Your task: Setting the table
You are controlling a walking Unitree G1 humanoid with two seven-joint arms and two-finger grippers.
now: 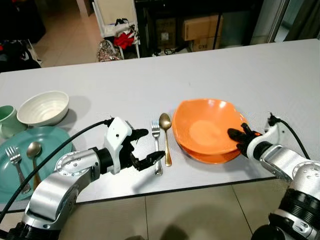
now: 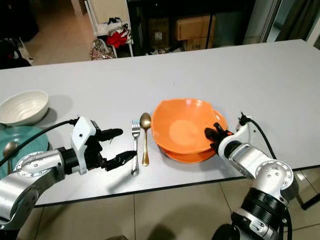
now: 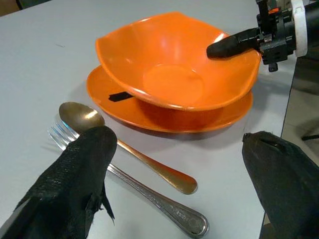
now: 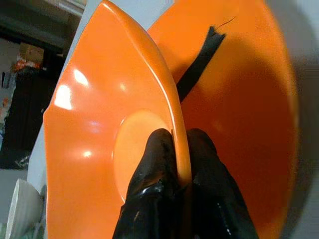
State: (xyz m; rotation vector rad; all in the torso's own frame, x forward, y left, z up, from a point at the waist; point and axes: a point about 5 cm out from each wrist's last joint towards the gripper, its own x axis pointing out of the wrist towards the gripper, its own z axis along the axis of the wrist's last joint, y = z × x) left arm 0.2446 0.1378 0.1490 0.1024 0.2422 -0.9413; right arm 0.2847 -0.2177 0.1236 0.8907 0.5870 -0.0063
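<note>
Pinching the orange bowl (image 1: 207, 127) rim at 3 o'clock with right gripper (image 1: 239, 136), probably seating it on the orange plate (image 3: 149, 112); left gripper (image 1: 145, 148) spread wide beside fork (image 1: 156, 150) and spoon (image 1: 166, 135) at 9 o'clock, likely just placed

Head stereo looks down; wrist cameras close; all share orange bowl (image 1: 207, 127).

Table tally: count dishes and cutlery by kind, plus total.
Bowls: 2, orange bowl, white bowl
Plates: 2, orange plate, teal plate
Forks: 2
Spoons: 2
Cups: 1, green cup
Total: 9
</note>
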